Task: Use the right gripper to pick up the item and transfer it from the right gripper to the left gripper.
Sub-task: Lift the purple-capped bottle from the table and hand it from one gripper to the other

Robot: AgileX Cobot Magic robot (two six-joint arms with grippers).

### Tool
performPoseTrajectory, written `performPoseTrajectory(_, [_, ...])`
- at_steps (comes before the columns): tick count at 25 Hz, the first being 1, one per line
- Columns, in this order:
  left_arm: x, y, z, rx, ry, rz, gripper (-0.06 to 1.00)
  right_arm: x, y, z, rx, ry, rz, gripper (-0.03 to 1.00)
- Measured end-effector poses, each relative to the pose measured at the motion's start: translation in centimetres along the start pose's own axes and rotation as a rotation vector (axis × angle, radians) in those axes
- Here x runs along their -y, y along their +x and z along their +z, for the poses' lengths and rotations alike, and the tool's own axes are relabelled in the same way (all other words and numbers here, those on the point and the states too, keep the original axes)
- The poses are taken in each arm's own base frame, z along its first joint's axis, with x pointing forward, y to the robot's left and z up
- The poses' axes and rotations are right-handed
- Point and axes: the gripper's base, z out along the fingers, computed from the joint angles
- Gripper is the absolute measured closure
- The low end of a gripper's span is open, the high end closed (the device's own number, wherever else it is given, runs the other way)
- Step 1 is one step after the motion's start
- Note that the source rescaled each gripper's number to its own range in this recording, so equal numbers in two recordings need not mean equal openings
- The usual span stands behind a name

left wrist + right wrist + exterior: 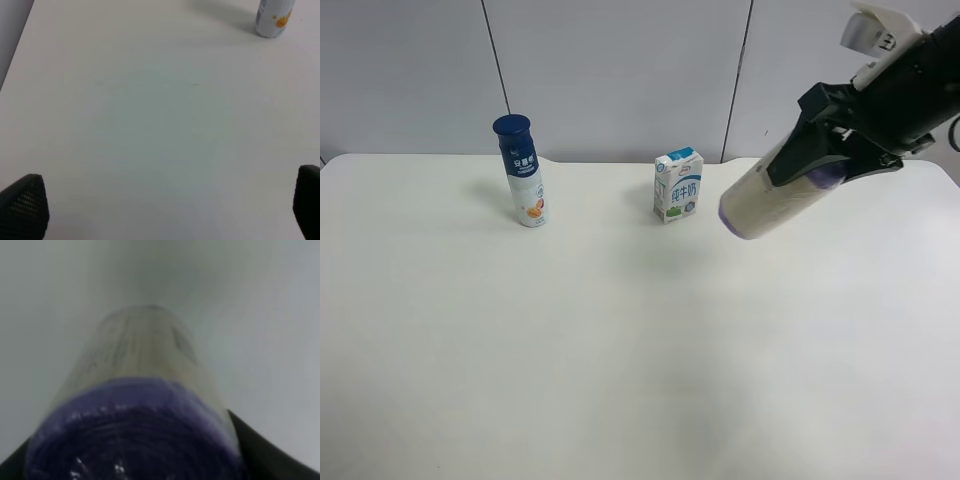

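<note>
Over table (pixel 620 360), roll (pixel 765 205) in right tool (pixel 828 160)

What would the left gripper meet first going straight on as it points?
Probably bare white tabletop; the open black left gripper frames nothing else, and the white bottle stands off to one side.

Item (pixel 775 195) body was cream under a clear, glossy film; its purple end looked like wound, ribbed plastic. Table (pixel 620 380) was smooth, matt white. Bottle (pixel 523 178) appeared to be glossy printed plastic. Milk carton (pixel 677 186) looked like printed paperboard with a slight sheen. Left gripper (pixel 165 215) pads (pixel 24 212) were matt black with a fine dotted texture. Right gripper (pixel 820 168) was matt black.
</note>
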Motion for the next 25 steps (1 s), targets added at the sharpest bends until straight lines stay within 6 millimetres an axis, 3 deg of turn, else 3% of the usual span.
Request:
performPoseTrajectory(9, [2.2, -2.1, 1.7, -0.079, 0.325, 0.154, -0.06, -5.6, 0.9, 2.0, -0.058, -0.139, -0.250, 0.97])
performPoseTrajectory(16, [3.1, -3.1, 3.1, -0.166, 0.554, 0.378, -0.06, -7.7, 1.4, 2.5, -0.073, -0.204, -0.280, 0.97])
performPoseTrajectory(21, [3.6, -4.9, 4.6, -0.183, 0.579, 0.565, -0.06, -9.2, 1.9, 2.8, -0.090, -0.245, -0.310, 0.97])
performPoseTrajectory(25, [5.3, -5.7, 6.2, -0.224, 0.647, 0.670, -0.06, -10.2, 2.2, 3.0, -0.097, -0.278, -0.328, 0.97])
